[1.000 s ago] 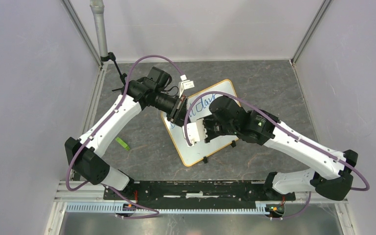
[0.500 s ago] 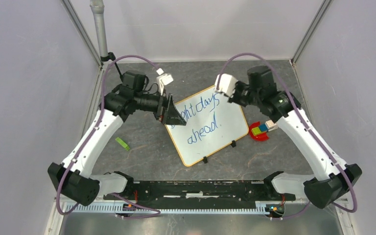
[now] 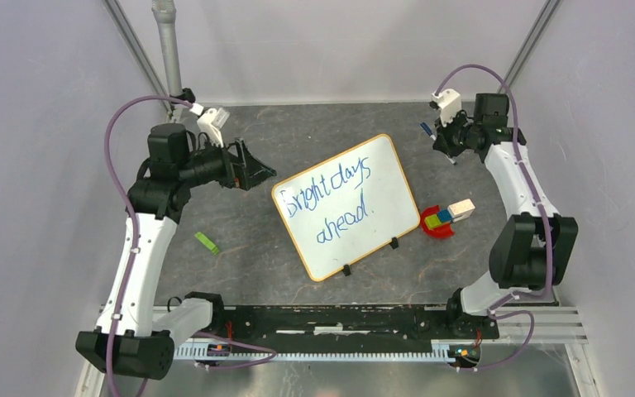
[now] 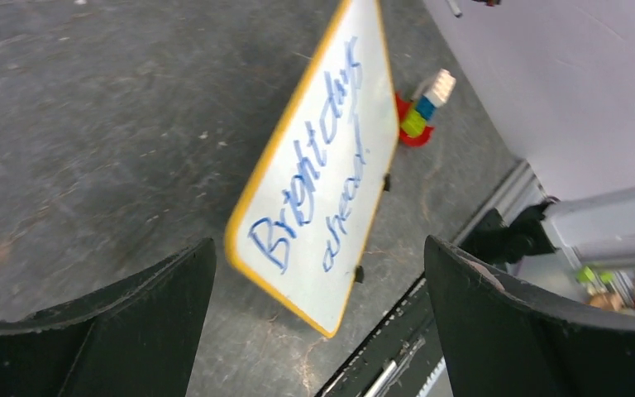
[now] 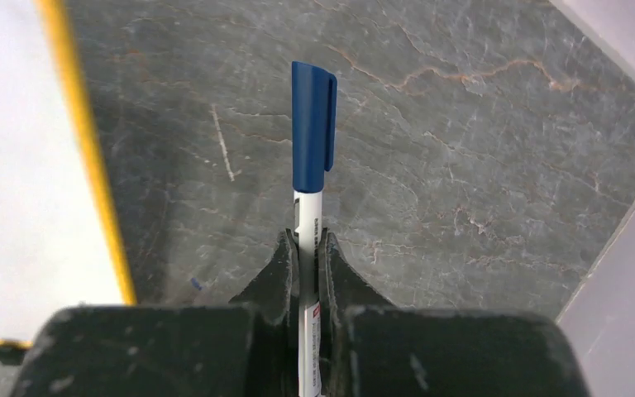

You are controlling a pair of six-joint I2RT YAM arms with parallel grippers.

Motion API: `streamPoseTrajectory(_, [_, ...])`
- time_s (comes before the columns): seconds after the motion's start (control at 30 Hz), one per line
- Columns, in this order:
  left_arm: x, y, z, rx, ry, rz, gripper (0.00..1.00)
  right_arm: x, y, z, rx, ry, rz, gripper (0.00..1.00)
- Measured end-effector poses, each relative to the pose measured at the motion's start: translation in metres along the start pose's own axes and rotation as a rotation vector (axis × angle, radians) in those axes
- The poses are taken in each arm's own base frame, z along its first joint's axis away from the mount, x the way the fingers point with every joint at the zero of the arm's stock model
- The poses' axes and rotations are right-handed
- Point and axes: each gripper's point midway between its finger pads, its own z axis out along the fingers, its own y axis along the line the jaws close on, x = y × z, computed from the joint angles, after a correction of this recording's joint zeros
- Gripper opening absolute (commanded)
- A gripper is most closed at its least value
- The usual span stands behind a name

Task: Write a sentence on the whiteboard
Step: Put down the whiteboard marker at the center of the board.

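From overhead I am seeing the whiteboard (image 3: pixel 341 252) lying askew at the middle of the frame on the grey surface (image 3: pixel 240 248), with the sentence (image 3: pixel 331 197) "Bright days ahead." running across it in two blue lines. That view is also showing the right hand (image 3: pixel 445 145), at the upper right, gripping a marker. Its own wrist camera is confirming that: the fingers (image 5: pixel 279 269) are clamped on a white marker (image 5: pixel 312 132) with its blue cap on, pointing up the frame, and the board's yellow edge is showing at the left. The left wrist camera is showing the left hand (image 3: pixel 258 171) with its two black fingers (image 4: pixel 120 331) spread wide and nothing between them. The board is sitting in that gap, with a red block toy (image 4: pixel 417 112) beyond it. Overhead, the left arm is standing tall at the left of the frame, its hand pointing right and hanging well apart from the board. The right arm is folding up toward the upper right corner, its hand off the board.
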Motion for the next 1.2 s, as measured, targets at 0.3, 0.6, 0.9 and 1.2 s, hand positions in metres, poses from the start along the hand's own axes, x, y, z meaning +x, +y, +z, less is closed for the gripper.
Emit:
streamPoseTrajectory(0.3, [0.016, 0.032, -0.018, -0.204, -0.021, -0.030, 1.00, 0.044, -0.023, 0.058, 0.023, 0.058, 0.137, 0.04])
streamPoseTrajectory(0.6, [0.033, 0.062, -0.027, -0.365, 0.008, -0.036, 1.00, 0.092, -0.031, 0.108, 0.042, 0.140, 0.217, 0.07])
streamPoseTrajectory(0.9, [0.049, 0.097, -0.029, -0.494, 0.092, -0.019, 1.00, 0.124, -0.035, 0.130, 0.073, 0.194, 0.250, 0.19])
streamPoseTrajectory(1.2, [0.059, 0.106, -0.030, -0.528, 0.143, -0.031, 1.00, 0.134, -0.039, 0.132, 0.090, 0.214, 0.268, 0.36])
